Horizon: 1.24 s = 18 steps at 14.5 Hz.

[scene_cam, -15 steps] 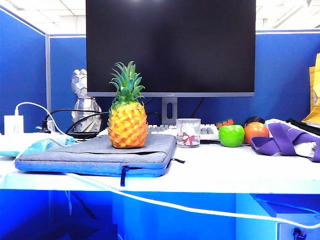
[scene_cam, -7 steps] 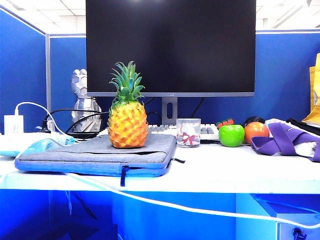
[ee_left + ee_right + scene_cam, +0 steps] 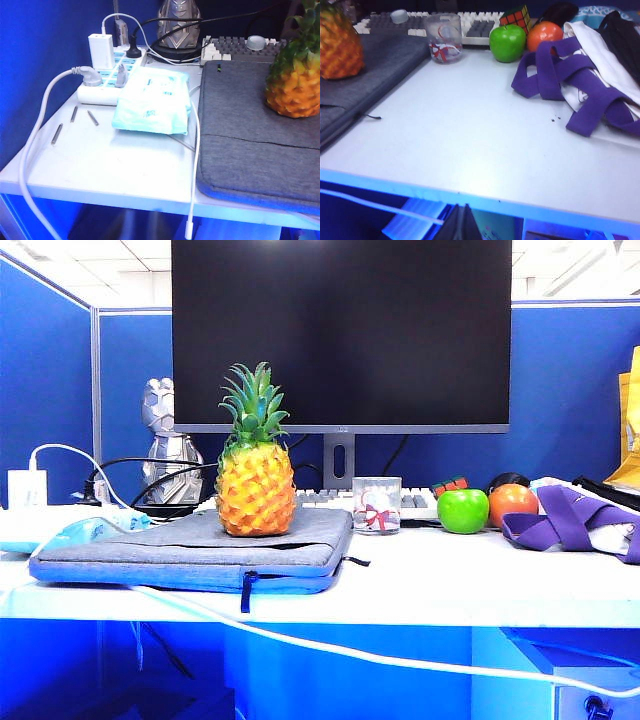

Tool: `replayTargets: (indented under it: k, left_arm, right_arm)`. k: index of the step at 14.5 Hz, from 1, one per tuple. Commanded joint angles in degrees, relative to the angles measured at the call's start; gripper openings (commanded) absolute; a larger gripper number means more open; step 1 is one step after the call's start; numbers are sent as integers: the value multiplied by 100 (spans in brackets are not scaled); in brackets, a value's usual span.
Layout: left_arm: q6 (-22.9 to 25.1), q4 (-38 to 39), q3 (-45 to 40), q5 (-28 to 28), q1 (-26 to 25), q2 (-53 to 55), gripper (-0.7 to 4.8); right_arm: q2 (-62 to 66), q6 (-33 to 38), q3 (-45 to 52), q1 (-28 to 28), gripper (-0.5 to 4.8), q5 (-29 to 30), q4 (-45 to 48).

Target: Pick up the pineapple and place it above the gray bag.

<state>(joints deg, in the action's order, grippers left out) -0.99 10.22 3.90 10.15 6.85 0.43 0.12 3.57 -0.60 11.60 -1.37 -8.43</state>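
The pineapple [image 3: 255, 475] stands upright on the gray bag [image 3: 195, 550], left on the tabletop [image 3: 450, 580]. The left gripper is nearly closed. The right gripper [image 3: 461, 222], higher than the tabletop's front edge, is closed and empty.

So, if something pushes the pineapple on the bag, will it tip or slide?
The pineapple is tall and stands upright on a narrow base, so it would probably tip. The gray bag looks like soft fabric, which likely hinders sliding. Once down, its oval body might roll.
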Motion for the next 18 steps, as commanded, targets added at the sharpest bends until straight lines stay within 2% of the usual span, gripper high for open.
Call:
replayTargets:
  k: [1,2,6,8,18]
  left_arm:
    - [37,-59,0,-116,-2,-2,51]
    - [35,-70,0,-116,-2,-2,51]
    - [-17,-81,2,-133,0,-2,53]
    - [-476,184,2,-140,0,-2,57]
    - [-487,299,2,-138,0,-2,57]
  right_arm:
    - [0,188,52,4,11,22,245]
    - [0,186,52,4,-3,15,205]
    - [0,400,52,4,-3,-4,271]
    - [0,398,52,2,-1,-7,232]
    - [0,396,52,4,-1,-2,221]
